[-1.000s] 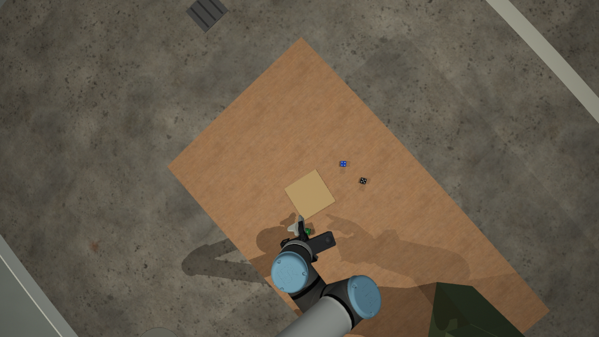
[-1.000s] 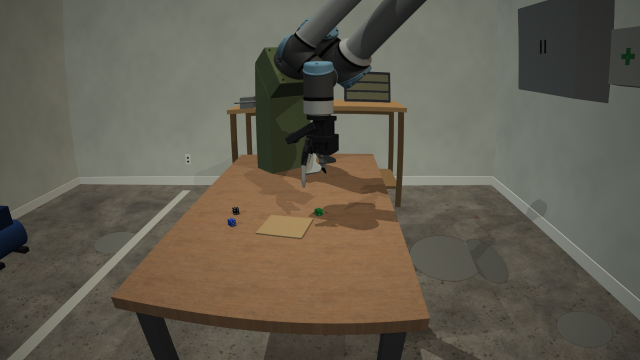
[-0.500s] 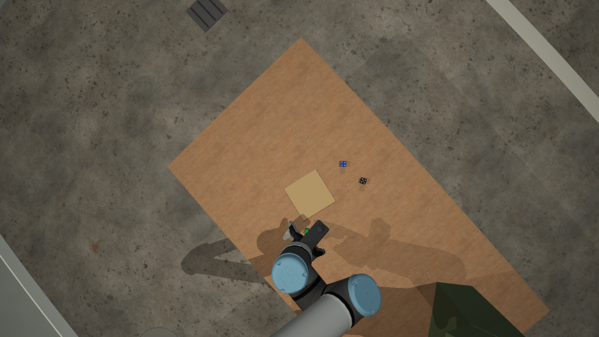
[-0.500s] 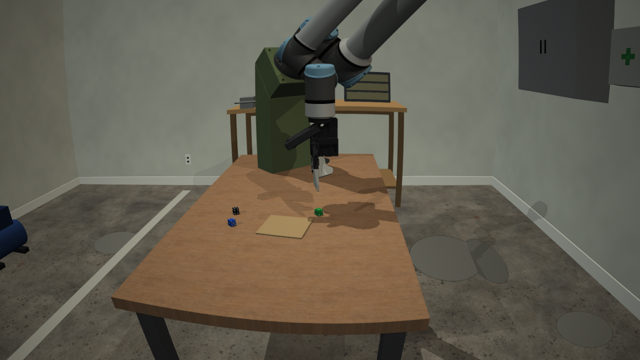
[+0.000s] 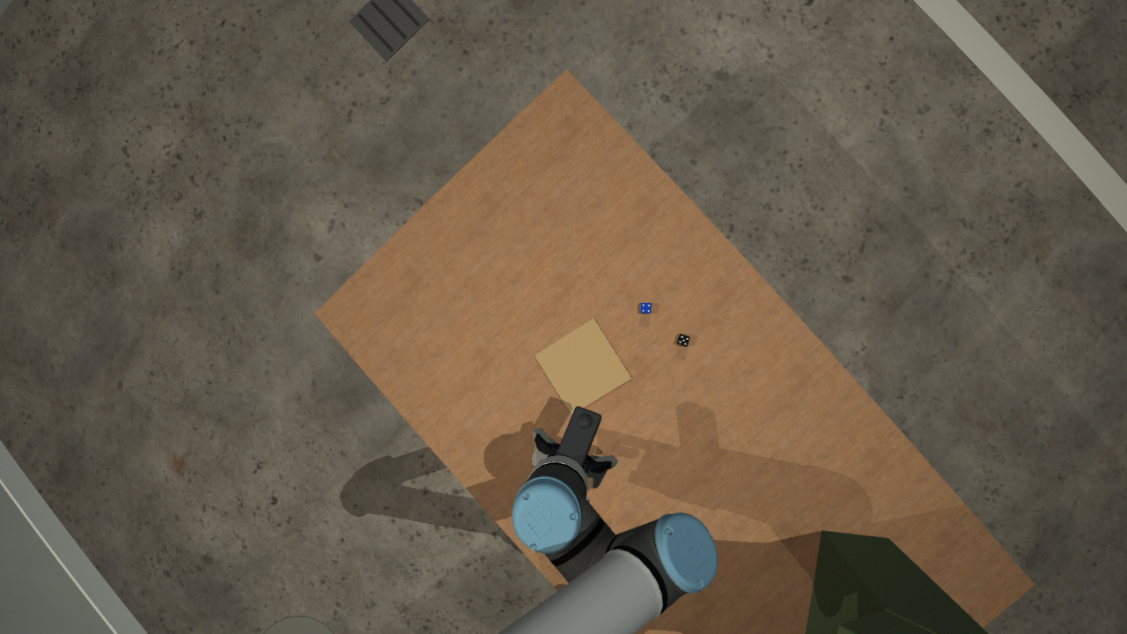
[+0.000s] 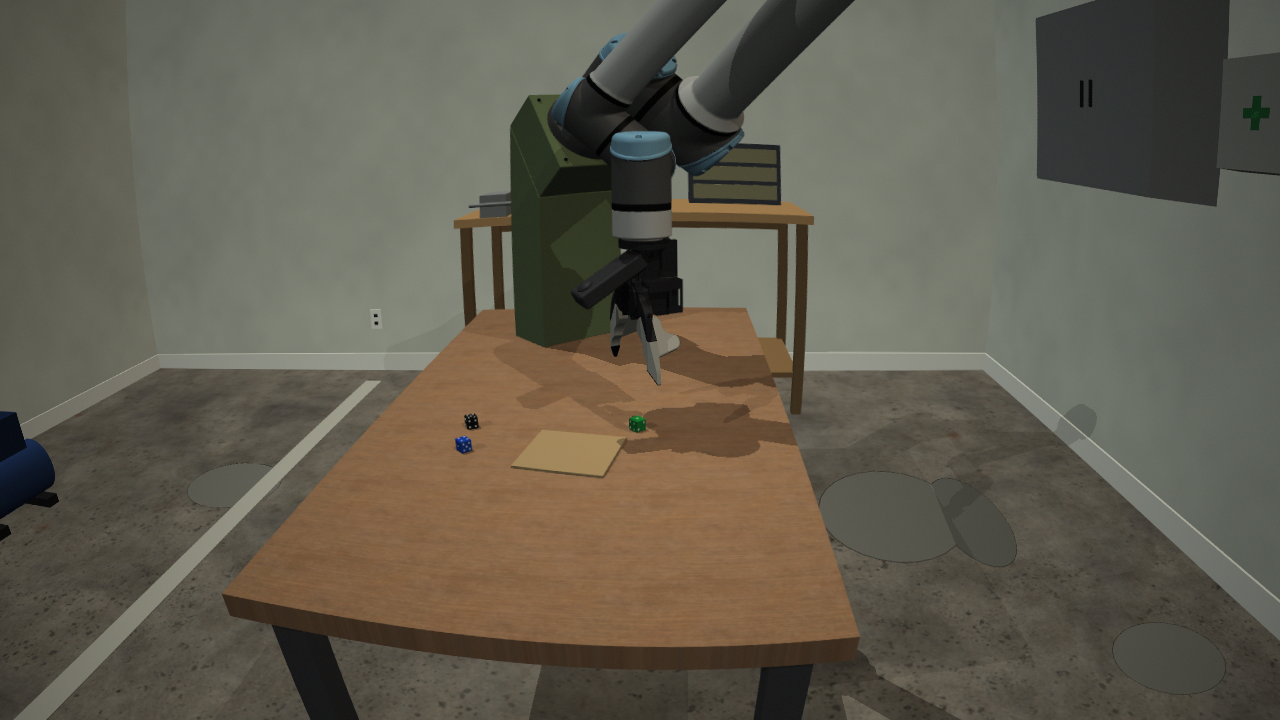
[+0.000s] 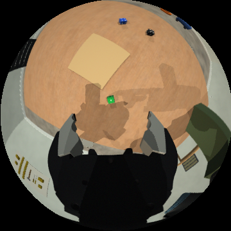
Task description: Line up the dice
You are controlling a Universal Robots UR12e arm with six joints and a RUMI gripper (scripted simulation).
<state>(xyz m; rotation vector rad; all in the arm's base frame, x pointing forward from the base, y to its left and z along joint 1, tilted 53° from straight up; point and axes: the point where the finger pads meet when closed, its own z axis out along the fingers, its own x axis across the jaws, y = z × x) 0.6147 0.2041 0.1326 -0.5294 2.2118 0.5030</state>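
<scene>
Three dice lie on the bench [image 6: 554, 573], none of them on the one tan mat [image 6: 569, 453]. The green die [image 6: 636, 422] sits just off the mat's corner nearest the robot, in the arm's shadow. The blue die [image 6: 462, 444] and the black die [image 6: 470, 420] sit near each other, well apart from the mat on its other side. The pincer [image 7: 110, 133] hangs above the bench near the green die, jaws spread wide, holding nothing.
</scene>
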